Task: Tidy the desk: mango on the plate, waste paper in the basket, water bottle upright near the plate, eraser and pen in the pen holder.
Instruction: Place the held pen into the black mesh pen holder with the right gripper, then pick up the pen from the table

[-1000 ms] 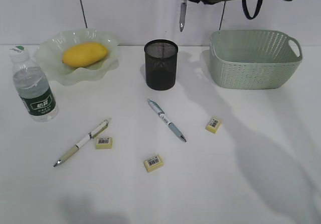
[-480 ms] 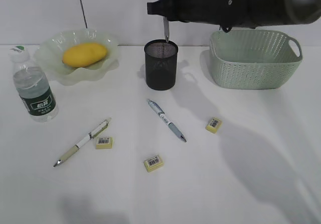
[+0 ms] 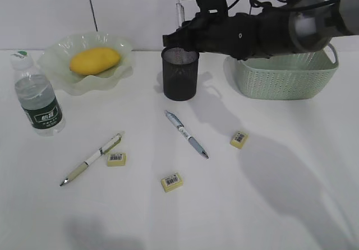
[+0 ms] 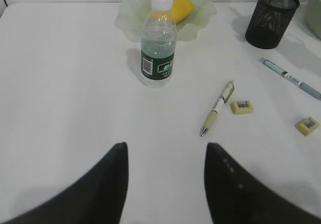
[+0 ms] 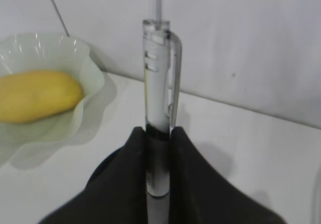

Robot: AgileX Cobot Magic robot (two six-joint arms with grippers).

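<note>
The right gripper (image 5: 159,148) is clamped on a clear plastic click pen (image 5: 159,83), holding it upright by the lower barrel with the clip and button end on top. In the exterior view the top of this pen (image 3: 180,12) stands above the far rim of the black metal-mesh cylindrical pen holder (image 3: 180,73), which sits at the far middle of the plain white desk (image 3: 280,205). The tip end reaches below the fingers, down into the cup.

The pen looks light, stiff and smooth, so it could slip or swivel between the pads; a grip at mid-barrel, as here, seems the safest, and it should drop cleanly once the jaws part.

The left gripper (image 4: 165,184) is spread open and holds nothing, near the left front of the desk.

On the near desk lie a white-and-green pen (image 3: 92,158), a blue-and-white pen (image 3: 186,133) and three small yellow block erasers (image 3: 116,159) (image 3: 171,181) (image 3: 239,139). The erasers look light, slightly soft and grippy, best pinched across their short sides.

The yellow-orange oval mango (image 3: 94,60) lies in the pale-green wavy-rimmed glass plate (image 3: 56,51) at far left, with the clear green-labelled water bottle (image 3: 37,96) upright near it.
</note>
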